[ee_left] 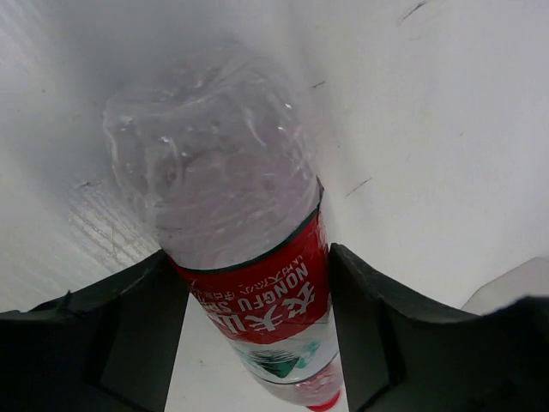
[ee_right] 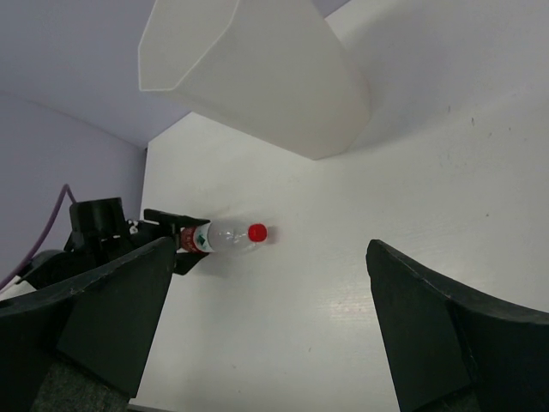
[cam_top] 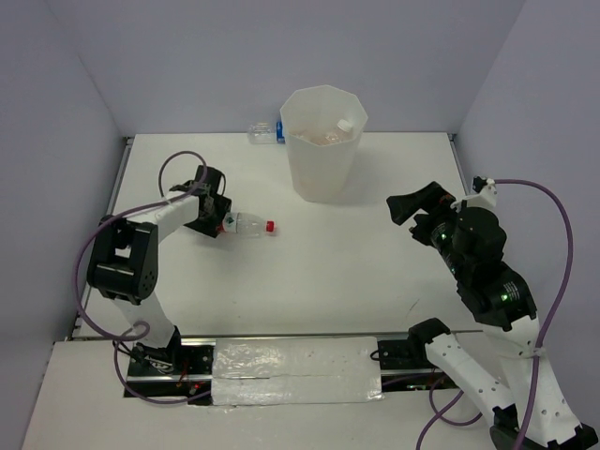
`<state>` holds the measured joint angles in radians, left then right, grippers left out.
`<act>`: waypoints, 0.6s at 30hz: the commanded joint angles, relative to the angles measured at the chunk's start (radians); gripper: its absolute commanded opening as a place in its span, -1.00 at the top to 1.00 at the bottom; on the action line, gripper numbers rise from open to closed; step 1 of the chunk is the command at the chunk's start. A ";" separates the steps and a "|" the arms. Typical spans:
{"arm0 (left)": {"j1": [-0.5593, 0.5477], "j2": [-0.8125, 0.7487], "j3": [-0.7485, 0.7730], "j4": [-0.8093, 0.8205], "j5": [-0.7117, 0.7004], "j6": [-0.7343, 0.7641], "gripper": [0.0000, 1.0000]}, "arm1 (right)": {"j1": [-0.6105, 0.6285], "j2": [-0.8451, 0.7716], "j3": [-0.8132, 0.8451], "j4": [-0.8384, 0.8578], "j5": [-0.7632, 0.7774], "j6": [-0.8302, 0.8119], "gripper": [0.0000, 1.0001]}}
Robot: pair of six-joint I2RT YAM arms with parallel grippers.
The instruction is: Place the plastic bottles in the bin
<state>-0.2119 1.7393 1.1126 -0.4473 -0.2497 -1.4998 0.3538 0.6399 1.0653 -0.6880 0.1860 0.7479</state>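
Note:
The clear bottle with red label and cap (cam_top: 247, 225) lies level at the table's left, cap pointing right. My left gripper (cam_top: 212, 212) is shut on its labelled body; in the left wrist view both fingers (ee_left: 129, 335) press the bottle (ee_left: 214, 172) on its label. It also shows in the right wrist view (ee_right: 227, 233). The white bin (cam_top: 323, 159) stands at the back centre, with bottles inside. A clear bottle with blue label (cam_top: 265, 131) lies behind the bin's left side. My right gripper (cam_top: 418, 208) is open and empty, raised at the right (ee_right: 273, 283).
Grey walls close in the table on the left, back and right. A taped strip (cam_top: 295, 370) runs along the near edge between the arm bases. The bin (ee_right: 257, 77) stands between the two grippers, toward the back.

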 commanded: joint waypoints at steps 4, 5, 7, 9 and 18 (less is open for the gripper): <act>-0.001 -0.114 0.148 -0.004 -0.100 0.320 -0.38 | 0.005 -0.008 -0.014 0.044 0.001 0.019 -0.99; 0.000 -0.136 0.173 0.001 -0.099 0.410 -0.39 | 0.007 -0.005 -0.014 0.045 0.003 0.019 -0.99; 0.000 -0.216 0.240 0.057 -0.060 0.510 -0.40 | 0.007 -0.002 -0.014 0.051 0.004 0.018 -0.99; 0.000 -0.260 0.303 0.094 -0.036 0.605 -0.45 | 0.008 0.006 -0.016 0.057 -0.002 0.019 -0.99; -0.009 -0.256 0.706 0.242 0.147 0.770 -0.44 | 0.008 0.003 0.002 0.047 0.006 0.021 -0.99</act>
<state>-0.2131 1.4433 1.7241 -0.2726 -0.1791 -0.8135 0.3538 0.6510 1.0538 -0.6800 0.1829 0.7692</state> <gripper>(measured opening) 0.731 0.994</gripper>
